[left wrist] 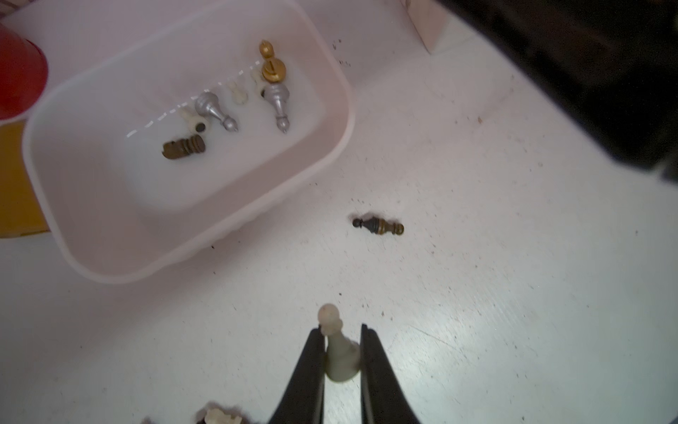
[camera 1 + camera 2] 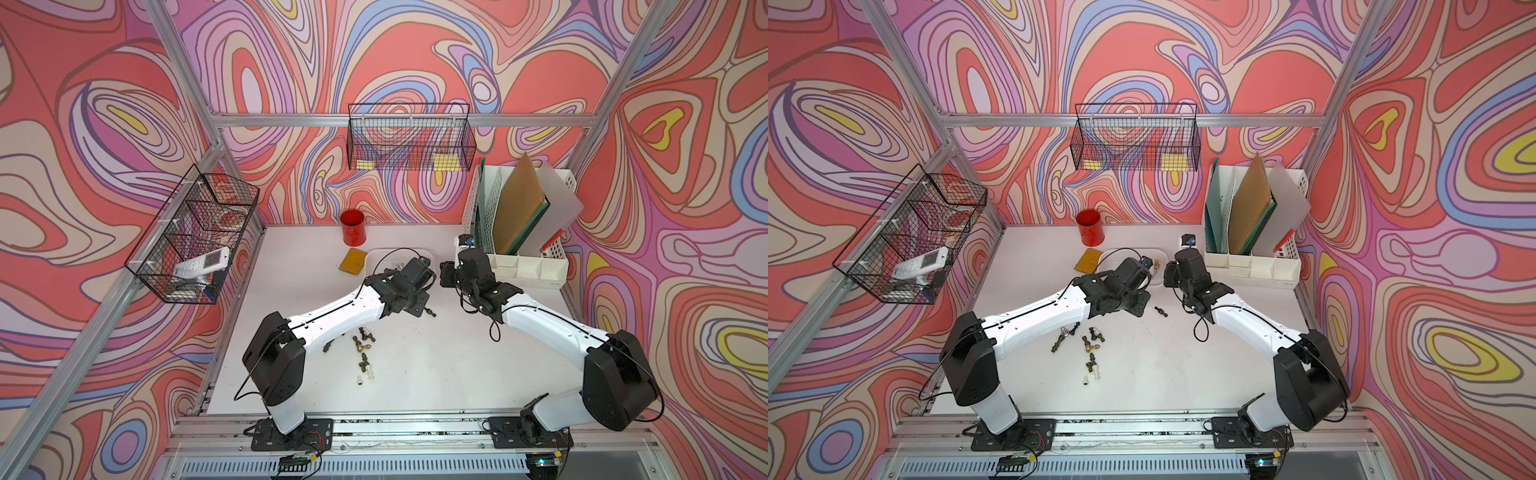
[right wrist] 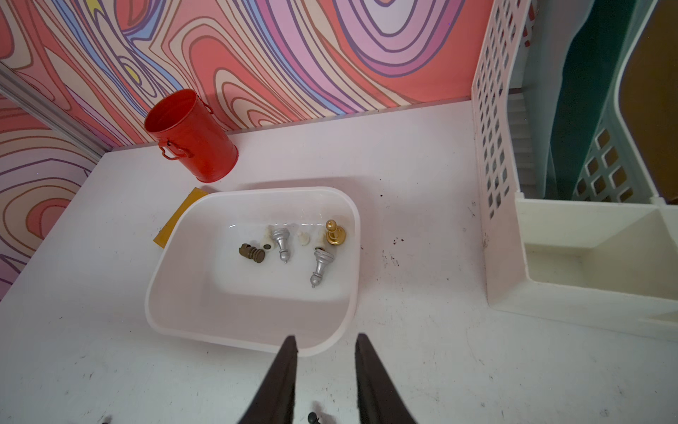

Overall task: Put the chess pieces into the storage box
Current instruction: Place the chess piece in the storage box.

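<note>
My left claw (image 1: pixel 341 330) is clenched on a pale pawn (image 1: pixel 339 352), black fingers pressed to either side of its body and its round head poking out past the tips. It is clear of the surface. My right claw (image 3: pixel 326 337) hangs spread with nothing between its fingers, just beside a corner of the storage box (image 3: pixel 183 323). That box sits toward the back of the white tabletop (image 2: pixel 436 365), which is scuffed and peppered with dark specks. Inside it lie several chess pieces (image 3: pixel 282 242): two silver, one bronze, one gold and some small whitish ones. A dark bronze piece (image 1: pixel 378 225) lies on the table near the box, and a loose cluster (image 2: pixel 363 345) is scattered nearer my bases. A red cup (image 3: pixel 190 136) stands by the back wall, a yellow pad (image 2: pixel 353 261) lies just beside the box, and a white file organiser (image 2: pixel 523 216) fills the right rear corner. Swirling coral, pink and lilac wallpaper (image 2: pixel 415 50) covers every wall, and wire baskets (image 2: pixel 409 137) hang from aluminium framing (image 2: pixel 291 120).
</note>
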Controlling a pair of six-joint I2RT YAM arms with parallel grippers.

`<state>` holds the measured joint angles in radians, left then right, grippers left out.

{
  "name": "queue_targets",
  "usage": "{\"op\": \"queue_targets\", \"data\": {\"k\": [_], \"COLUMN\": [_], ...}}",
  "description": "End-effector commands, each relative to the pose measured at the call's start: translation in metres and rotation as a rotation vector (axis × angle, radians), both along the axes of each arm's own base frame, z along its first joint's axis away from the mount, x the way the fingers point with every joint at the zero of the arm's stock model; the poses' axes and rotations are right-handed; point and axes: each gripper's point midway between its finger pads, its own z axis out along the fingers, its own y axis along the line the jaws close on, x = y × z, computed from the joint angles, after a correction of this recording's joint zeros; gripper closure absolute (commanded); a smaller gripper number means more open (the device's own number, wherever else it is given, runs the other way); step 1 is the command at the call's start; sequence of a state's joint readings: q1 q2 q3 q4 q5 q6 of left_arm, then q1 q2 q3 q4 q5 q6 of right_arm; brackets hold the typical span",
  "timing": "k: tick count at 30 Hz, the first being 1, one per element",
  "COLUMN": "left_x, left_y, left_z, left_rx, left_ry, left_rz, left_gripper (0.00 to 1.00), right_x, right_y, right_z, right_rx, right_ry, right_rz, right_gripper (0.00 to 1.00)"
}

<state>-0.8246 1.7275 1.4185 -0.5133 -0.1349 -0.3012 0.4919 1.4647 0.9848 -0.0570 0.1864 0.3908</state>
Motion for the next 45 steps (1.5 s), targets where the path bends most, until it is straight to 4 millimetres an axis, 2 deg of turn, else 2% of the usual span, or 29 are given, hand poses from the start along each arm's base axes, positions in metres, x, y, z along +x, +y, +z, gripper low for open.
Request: {"op": "queue_targets", "data": {"k": [1,5,7,13,24,28,32,39,43,45], "left_x": [0.039,0.077,0.093,0.128,0.153,0.156,0.158,0.154,0.147,0.14], "left_y": [-0.01,-0.005,-0.004,0.002,0.006,0.006,0.005,0.011,0.018,0.024], "left_z": [0.019,0.016,0.009,-0.01,-0.051,-0.057,-0.05,-0.023,-0.002,0.011], "left_rx": [-0.086,-0.161,-0.167,-0.165,-0.176,-0.209,-0.228,-0.244,-0.248,-0.248], "left_ry": [-0.119,-0.158,-0.164,-0.172,-0.147,-0.123,-0.135,-0.164,-0.177,-0.177], "left_rz": [0.0,0.043,0.057,0.098,0.124,0.136,0.141,0.141,0.146,0.151], "left_gripper": [0.81,0.81,0.81,0.82,0.76,0.72,0.64,0.62,0.62,0.62], "right_x": [-0.002,-0.004,-0.006,-0.009,-0.005,-0.004,-0.003,-0.002,-0.005,-0.007], "right_y": [-0.005,-0.007,-0.007,-0.013,-0.014,-0.013,-0.012,-0.004,0.007,0.012], "right_z": [0.009,0.011,0.015,0.018,0.01,0.01,0.01,-0.005,-0.02,-0.034], "right_rx": [0.022,0.027,0.032,0.021,-0.011,-0.011,-0.018,-0.093,-0.154,-0.186], "right_ry": [-0.031,-0.044,-0.053,-0.071,-0.064,-0.064,-0.058,0.008,0.071,0.128], "right_rz": [-0.019,-0.022,-0.021,-0.036,-0.042,-0.04,-0.032,0.043,0.14,0.188], "right_gripper": [0.7,0.71,0.71,0.7,0.71,0.7,0.7,0.7,0.7,0.7]}}
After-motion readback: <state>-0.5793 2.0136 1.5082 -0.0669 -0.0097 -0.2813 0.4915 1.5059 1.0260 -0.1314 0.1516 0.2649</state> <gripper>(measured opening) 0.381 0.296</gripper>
